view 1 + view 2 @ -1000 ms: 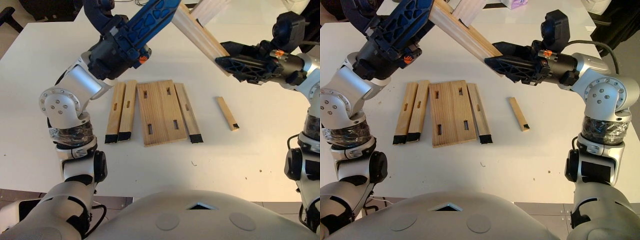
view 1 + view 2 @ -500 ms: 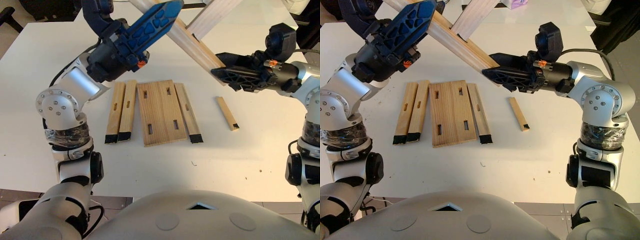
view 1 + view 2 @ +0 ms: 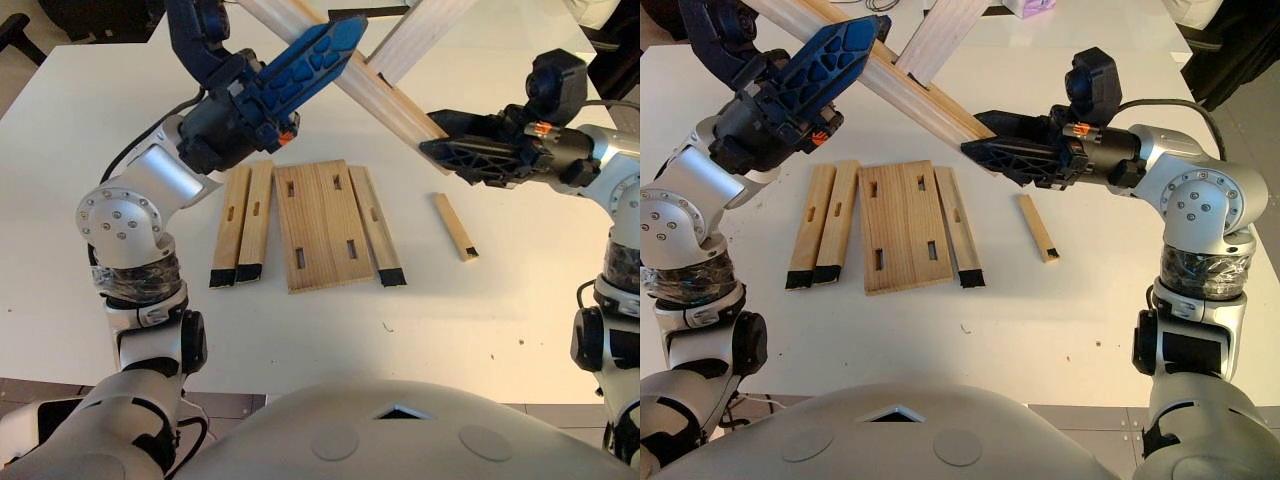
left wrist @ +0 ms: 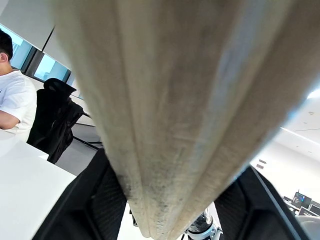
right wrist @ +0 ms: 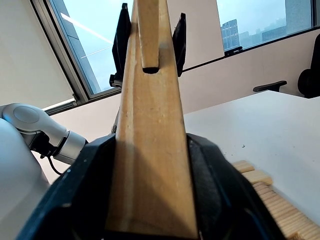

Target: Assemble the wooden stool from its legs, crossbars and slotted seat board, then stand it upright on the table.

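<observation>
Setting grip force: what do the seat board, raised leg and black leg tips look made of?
Seat board: pale bare-looking wood, matte, grain visible. Raised leg: same light wood, grain lines along it. Black tips: dark coating or caps, maybe paint or rubber; cannot tell.

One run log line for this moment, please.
left gripper: holds leg; right gripper: holds same leg; crossbar: in its slot; board: on table

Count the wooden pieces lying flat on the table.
5: two legs side by side left of the seat board, the seat board, one leg against its right edge, and a short crossbar farther right. More may be hidden.
</observation>
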